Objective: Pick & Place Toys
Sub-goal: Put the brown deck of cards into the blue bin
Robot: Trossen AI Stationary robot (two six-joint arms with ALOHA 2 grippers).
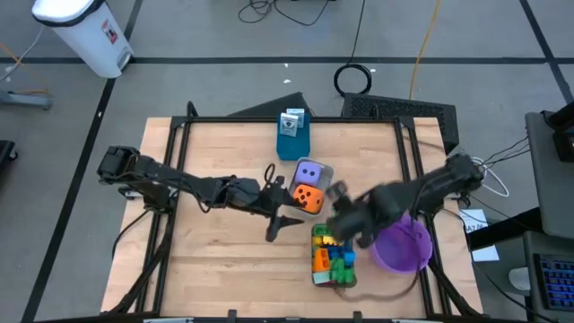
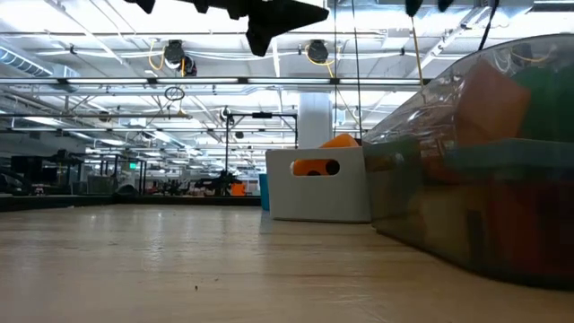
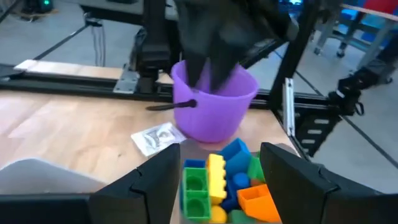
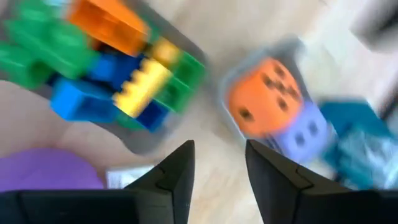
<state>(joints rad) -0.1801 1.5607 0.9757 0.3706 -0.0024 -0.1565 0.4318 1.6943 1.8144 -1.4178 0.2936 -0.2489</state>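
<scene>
Dice, two of them, one orange die [image 1: 308, 198] and one purple die [image 1: 308, 172], sit in a grey tray [image 1: 325, 172] near the counter's [image 1: 224, 260] middle. Many small bricks [image 1: 333, 255] fill a second tray [image 1: 316, 276] by the front edge, beside one purple bowl [image 1: 401, 248]. Both hands hang open and empty: left hand [image 1: 278, 208] beside the dice, right hand [image 1: 339, 215] between the trays.

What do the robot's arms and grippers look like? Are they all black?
Yes. The left arm and right arm are both dark and made of jointed segments. The left gripper and right gripper each have two flat, dark, blunt-tipped fingers. No markings show.
</scene>
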